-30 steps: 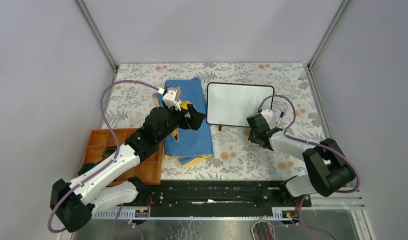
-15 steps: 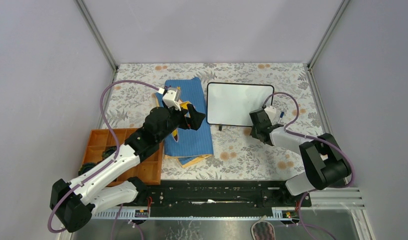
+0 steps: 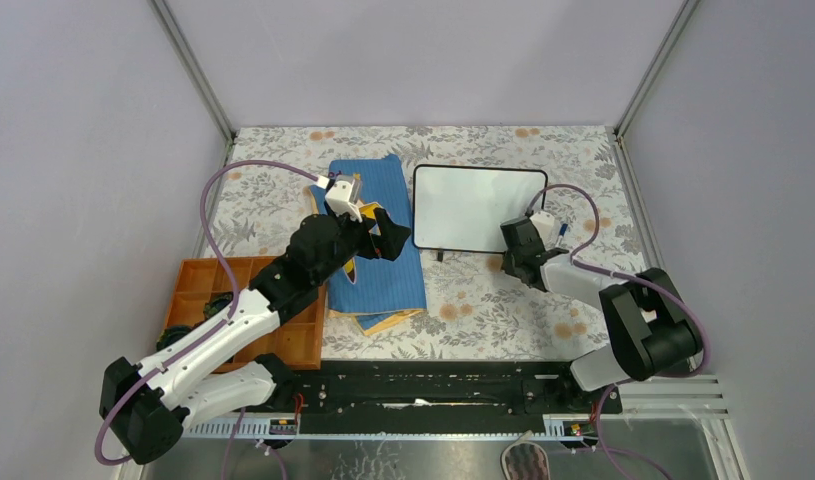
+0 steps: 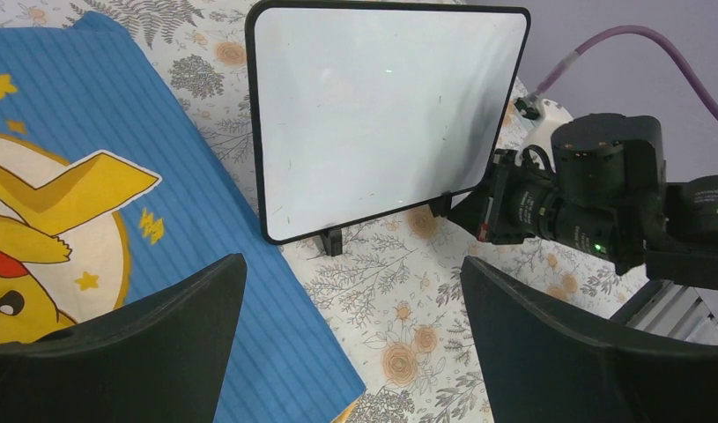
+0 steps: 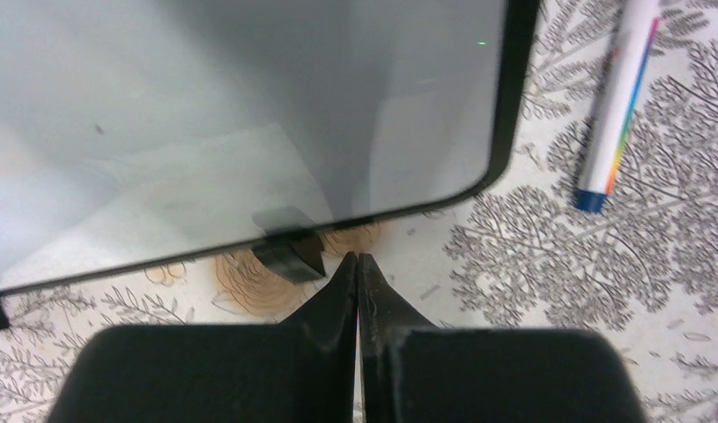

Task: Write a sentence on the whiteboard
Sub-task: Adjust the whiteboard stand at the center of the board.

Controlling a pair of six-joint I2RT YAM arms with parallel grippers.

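The right gripper (image 5: pixel 357 260) is closed, its two fingers pressed flat together with nothing between them. Its tip points at the near right corner of the whiteboard (image 5: pixel 249 106), just to the right of one small black foot (image 5: pixel 289 253) under the frame; whether the tip touches the frame cannot be told. Just right of that corner a white marker with a rainbow stripe and blue end (image 5: pixel 615 97) lies on the floral-covered bench (image 3: pixel 483 310), apart from the board. The whiteboard sits toward the far middle of the bench, propped on its feet, its face plain white with only faint specks. The left gripper (image 4: pixel 352 291) is spread wide and holds nothing, hanging over the right edge of a blue cartoon-print cloth (image 4: pixel 91 132) that lies just left of the board. An orange tray (image 3: pixel 198 285) sits at the near left.
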